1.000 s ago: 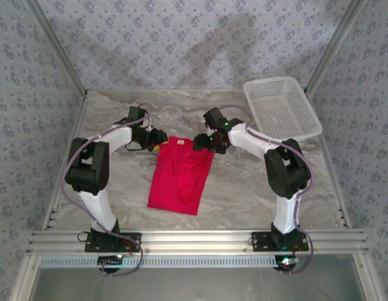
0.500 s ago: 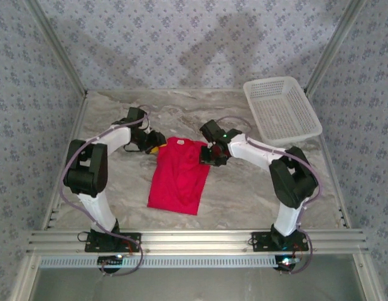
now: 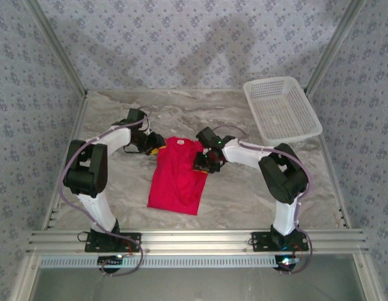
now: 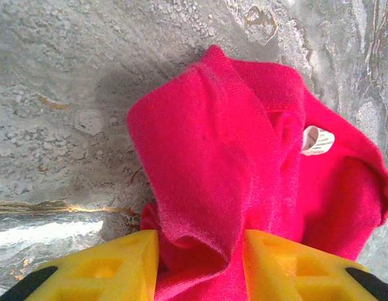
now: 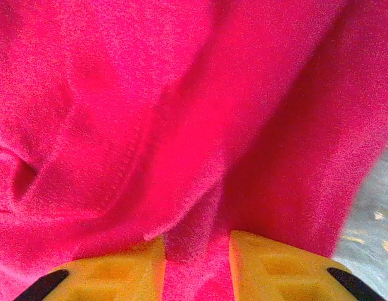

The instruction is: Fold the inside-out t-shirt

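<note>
The red t-shirt [image 3: 177,179] lies mid-table [image 3: 244,188] between the arms, already narrowed to a long strip (white neck tag [image 4: 317,140] showing at its far end). The left gripper [image 4: 200,251] is closing on cloth at the far-left corner, and the right gripper [image 5: 197,251] is closing on the right edge. The crosswise folds look undone.

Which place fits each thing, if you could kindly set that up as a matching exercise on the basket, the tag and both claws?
Things:
1. basket
2. tag
3. left claw
4. right claw

Places:
A. closing on the shirt's right edge
B. far right of the table
C. closing on the shirt's far left corner
D. at the shirt's neck

Pairs: 1-B; 2-D; 3-C; 4-A
</note>
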